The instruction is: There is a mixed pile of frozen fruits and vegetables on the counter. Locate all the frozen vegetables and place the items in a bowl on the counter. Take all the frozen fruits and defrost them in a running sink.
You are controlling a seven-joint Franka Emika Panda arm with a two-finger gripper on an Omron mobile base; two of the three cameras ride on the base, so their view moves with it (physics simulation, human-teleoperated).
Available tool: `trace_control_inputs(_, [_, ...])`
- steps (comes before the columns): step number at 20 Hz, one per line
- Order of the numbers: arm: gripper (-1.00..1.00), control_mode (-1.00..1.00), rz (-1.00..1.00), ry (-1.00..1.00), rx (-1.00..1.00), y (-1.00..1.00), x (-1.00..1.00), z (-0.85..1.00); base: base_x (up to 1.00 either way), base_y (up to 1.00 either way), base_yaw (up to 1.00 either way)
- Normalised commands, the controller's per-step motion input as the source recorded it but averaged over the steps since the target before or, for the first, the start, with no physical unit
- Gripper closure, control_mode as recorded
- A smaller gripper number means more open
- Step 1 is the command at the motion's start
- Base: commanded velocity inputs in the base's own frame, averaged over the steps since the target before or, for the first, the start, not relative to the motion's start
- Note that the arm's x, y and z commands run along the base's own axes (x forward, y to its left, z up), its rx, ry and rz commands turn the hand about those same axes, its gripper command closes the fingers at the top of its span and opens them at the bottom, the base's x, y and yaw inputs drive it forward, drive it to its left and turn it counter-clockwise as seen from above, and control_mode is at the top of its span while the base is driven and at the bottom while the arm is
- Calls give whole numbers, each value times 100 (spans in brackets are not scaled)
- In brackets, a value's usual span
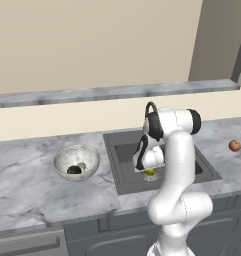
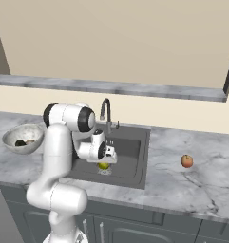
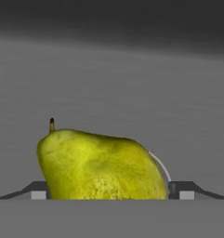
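One yellow-green fruit (image 3: 102,167) lies in the sink (image 1: 123,170) between the gripper's (image 3: 108,190) spread, released fingertips.

two fruits (image 2: 186,161), two vegetables (image 1: 74,170), one bowl (image 1: 67,156)

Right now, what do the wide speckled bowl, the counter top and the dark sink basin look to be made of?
The wide grey-white speckled bowl: probably glazed ceramic or stone, going by its mottled, faintly shiny surface. The grey-white veined counter top: marble-like stone, polished, judging by the dark veins. The dark grey rectangular sink basin: matte, perhaps composite or coated metal; no reflections to settle it.
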Motion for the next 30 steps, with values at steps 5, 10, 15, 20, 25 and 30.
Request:
trace_control_inputs(5, [-100,-100,-3,5,2,-7,-8,66,0,0,0])
trace_control_inputs(10, [-100,-100,-3,0,1,-2,-25,47,0,0,0])
trace_control_inputs(15, [-100,-100,-1,-2,0,-7,-36,22,0,0,0])
trace_control_inputs(20, [-100,-100,-1,-4,0,-10,-27,1,0,0,0])
trace_control_inputs(25, [-100,-100,-2,-3,0,-16,-27,1,0,0,0])
trace_control_inputs(30, [-100,-100,-8,0,1,-41,-13,15,0,0,0])
